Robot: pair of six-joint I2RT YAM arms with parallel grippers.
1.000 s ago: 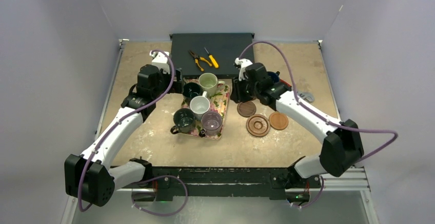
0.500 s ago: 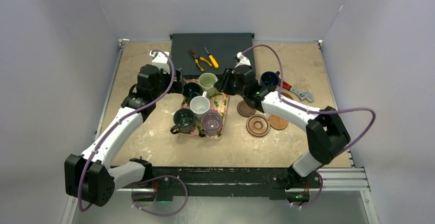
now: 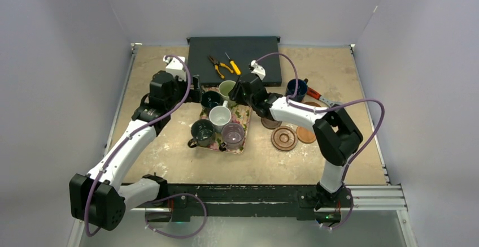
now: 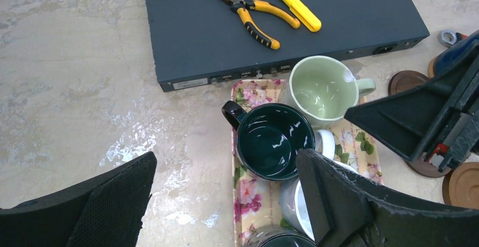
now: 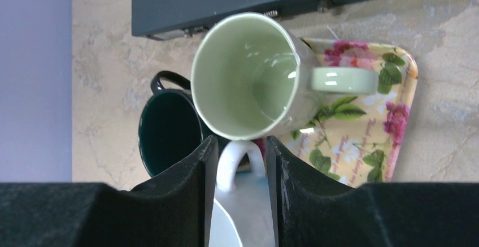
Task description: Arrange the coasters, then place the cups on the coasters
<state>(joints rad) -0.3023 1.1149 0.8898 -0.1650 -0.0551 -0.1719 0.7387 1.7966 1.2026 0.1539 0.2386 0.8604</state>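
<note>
Right claw (image 5: 240,145), part-open, hovers by pale green mug; pale green mug (image 5: 248,77) handle points right.

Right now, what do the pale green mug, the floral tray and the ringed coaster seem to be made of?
Pale green mug: likely glazed ceramic, glossy; sharp white highlights on its thick wall.
Floral tray: smooth printed surface with a mild sheen, perhaps plastic or lacquered metal; unclear.
Ringed coaster: probably wood, matte reddish brown with turned concentric grooves.
</note>
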